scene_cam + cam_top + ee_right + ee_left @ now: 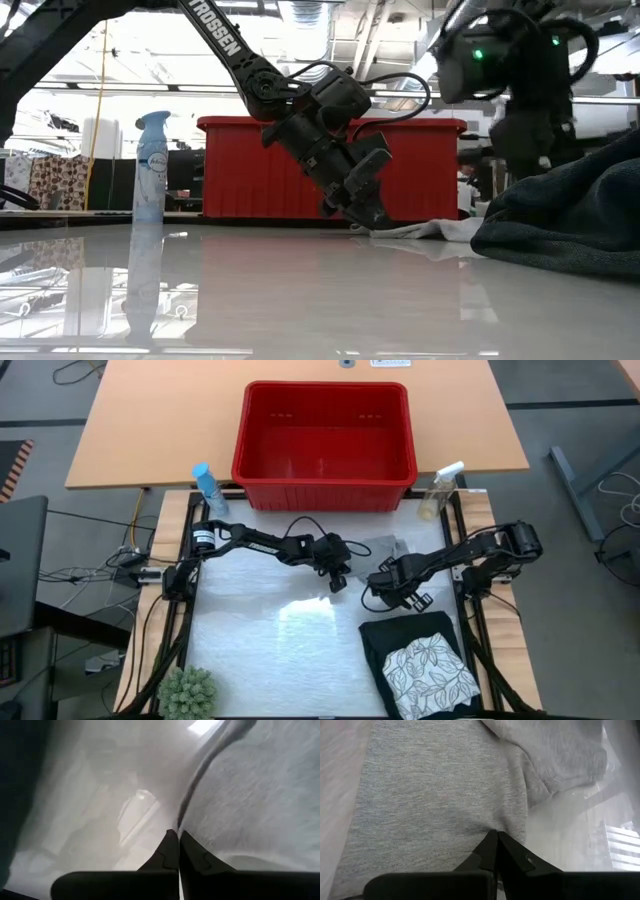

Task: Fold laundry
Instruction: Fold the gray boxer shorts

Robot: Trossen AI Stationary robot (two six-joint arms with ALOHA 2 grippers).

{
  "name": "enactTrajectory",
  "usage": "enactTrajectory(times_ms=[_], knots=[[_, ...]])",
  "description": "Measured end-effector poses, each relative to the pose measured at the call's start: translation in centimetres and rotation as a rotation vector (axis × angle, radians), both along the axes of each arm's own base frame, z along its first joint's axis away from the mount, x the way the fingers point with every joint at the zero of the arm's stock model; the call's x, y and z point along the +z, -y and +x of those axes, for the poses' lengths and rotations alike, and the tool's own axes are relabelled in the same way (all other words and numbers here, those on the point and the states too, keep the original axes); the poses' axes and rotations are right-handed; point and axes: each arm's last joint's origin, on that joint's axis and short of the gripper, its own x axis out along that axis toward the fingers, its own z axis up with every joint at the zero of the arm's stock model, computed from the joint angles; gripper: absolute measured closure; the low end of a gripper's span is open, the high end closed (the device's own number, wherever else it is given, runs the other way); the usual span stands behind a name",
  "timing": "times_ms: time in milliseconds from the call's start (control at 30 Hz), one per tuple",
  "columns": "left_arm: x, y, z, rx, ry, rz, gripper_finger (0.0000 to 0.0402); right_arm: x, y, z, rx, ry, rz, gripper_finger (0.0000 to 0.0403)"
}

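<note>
Dark jeans [412,635] lie near-right on the worktop [270,650]. Left gripper [338,578] pinches the grey cloth [385,547]; right gripper [385,592], beside it, is clenched on that cloth's edge.

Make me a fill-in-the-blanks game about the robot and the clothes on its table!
1. The empty basket behind the arms is colored ____.
2. The left end effector is pinched shut on the ____ cloth.
3. The leaf-print cloth lies on top of the dark ____.
4. A small green ____ sits at the table's front left corner.

Missing words: red; grey; jeans; plant
</note>
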Motion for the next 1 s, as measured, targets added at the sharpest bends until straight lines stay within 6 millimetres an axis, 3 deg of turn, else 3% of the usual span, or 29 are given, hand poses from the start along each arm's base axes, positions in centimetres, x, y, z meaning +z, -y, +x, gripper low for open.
enactTrajectory(times_ms=[200, 633, 1000], knots=[[0.0, 0.0, 0.0, 0.009, 0.001, -0.009, 0.0401, 2.4, 0.7, 1.9, -0.039, 0.089, 0.035, 0.0385], [0.0, 0.1, 0.0, 0.016, 0.004, -0.018, 0.0401, 6.1, 4.9, 3.8, -0.157, 0.198, 0.027, 0.0385], [0.1, 0.1, 0.1, 0.017, 0.012, -0.02, 0.0401, 6.8, 7.9, 5.5, -0.225, 0.419, 0.002, 0.0385]])
